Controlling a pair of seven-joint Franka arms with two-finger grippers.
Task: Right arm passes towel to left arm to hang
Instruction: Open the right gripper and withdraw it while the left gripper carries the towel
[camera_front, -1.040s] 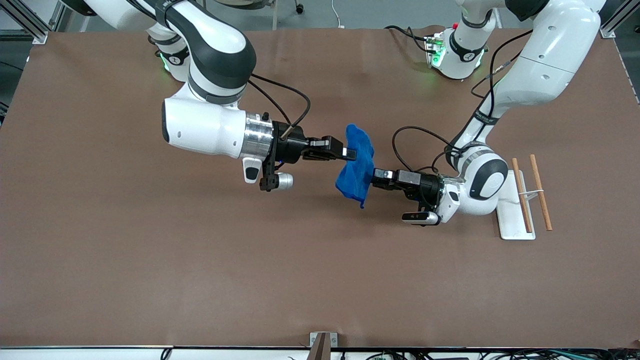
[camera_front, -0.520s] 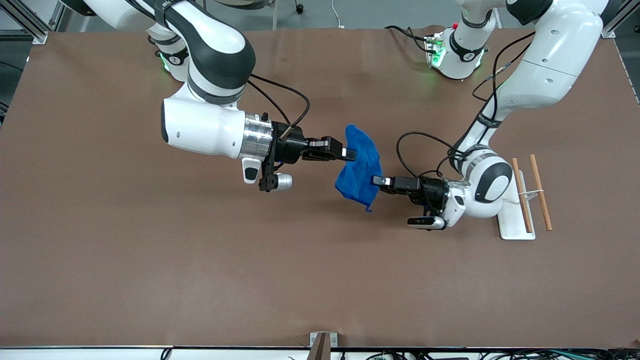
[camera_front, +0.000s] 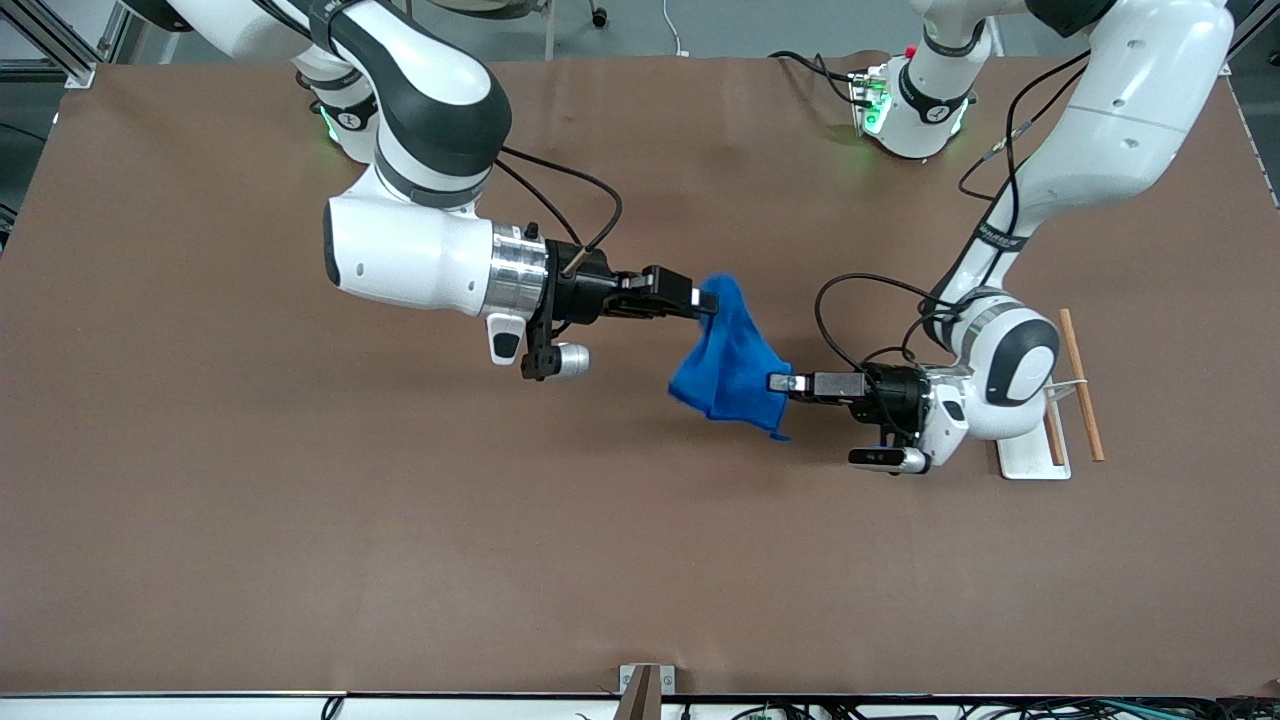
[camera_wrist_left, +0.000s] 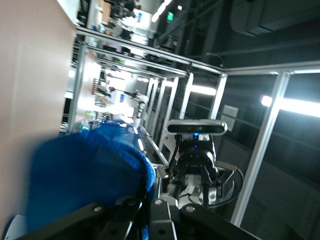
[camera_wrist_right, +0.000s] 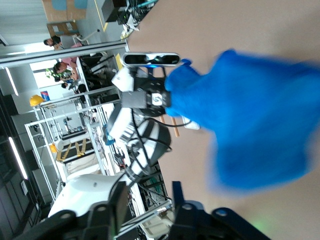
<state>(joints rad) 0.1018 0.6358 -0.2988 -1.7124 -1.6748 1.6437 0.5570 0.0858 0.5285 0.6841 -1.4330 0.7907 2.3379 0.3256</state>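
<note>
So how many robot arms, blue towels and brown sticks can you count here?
Robot arms: 2, the right arm and the left arm
Blue towels: 1, the towel, stretched between both end effectors above the table
Brown sticks: 2, one plainly in view and one mostly hidden under the left arm's wrist, on a white stand
Total: 5

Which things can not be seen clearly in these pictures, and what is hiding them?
- Front view: the rack base is partly hidden by the left arm's wrist; one rod shows fully.
- Front view: the left gripper tips cover part of the towel's edge.
- Right wrist view: the towel is blurred; its corner loop cannot be found.
</note>
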